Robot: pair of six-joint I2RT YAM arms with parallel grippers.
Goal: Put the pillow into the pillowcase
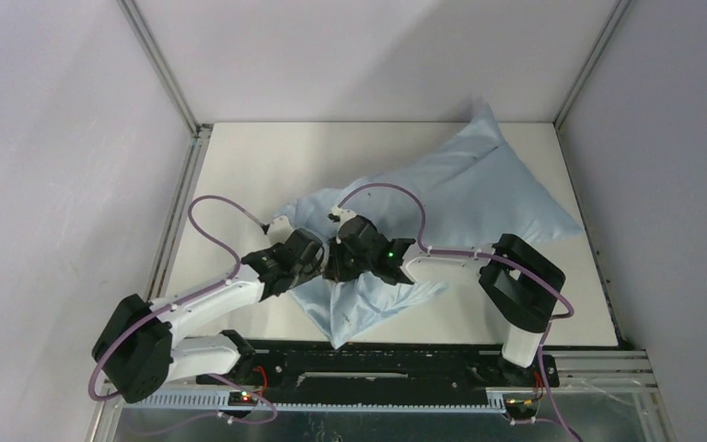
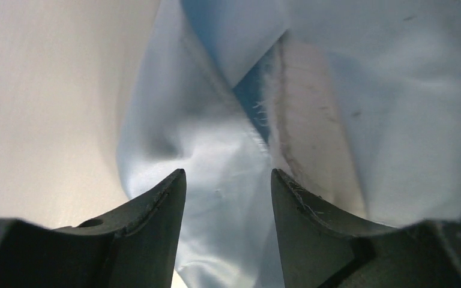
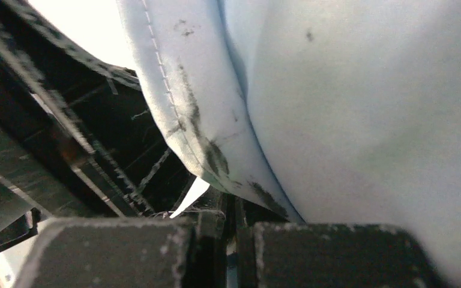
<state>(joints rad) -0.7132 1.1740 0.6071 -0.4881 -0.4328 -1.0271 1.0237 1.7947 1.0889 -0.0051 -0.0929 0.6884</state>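
Pillowcase (image 1: 460, 193) pinched by right pincer (image 3: 233, 219); left pincer (image 2: 227, 175) agape.

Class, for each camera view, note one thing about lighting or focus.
Top view: evenly lit, sharp. Left wrist view: table washed out pale, left hand a dark silhouette. Right wrist view: glare top left, pillowcase stitching crisp.

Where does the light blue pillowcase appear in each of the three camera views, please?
Top external: the pillowcase lies diagonally from near centre toward the far right.
Left wrist: it fills the centre and right.
Right wrist: it covers the top and right.
Shared landmark: its stitched hem, visible in both wrist views; too small to pick out from above.
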